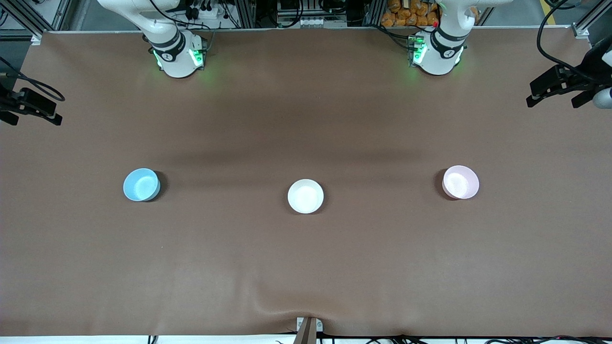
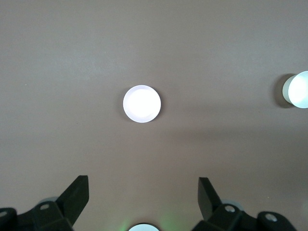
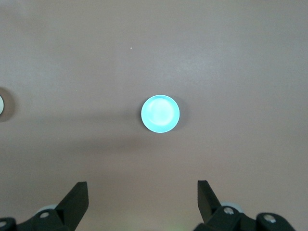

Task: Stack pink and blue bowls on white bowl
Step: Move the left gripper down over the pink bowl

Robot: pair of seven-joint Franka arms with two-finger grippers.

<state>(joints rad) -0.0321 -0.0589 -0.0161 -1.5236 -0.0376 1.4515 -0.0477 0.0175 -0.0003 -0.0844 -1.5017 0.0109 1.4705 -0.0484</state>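
Observation:
Three bowls stand in a row across the middle of the table. The light blue bowl is toward the right arm's end, the white bowl in the middle, and the pale pink bowl toward the left arm's end. My left gripper is open and empty, high over the pink bowl, which looks washed out there. The white bowl shows at that view's edge. My right gripper is open and empty, high over the blue bowl. Both grippers show in the front view.
The right arm's base and the left arm's base stand at the table's back edge. My black grippers reach in at both ends. A small clamp sits at the front edge.

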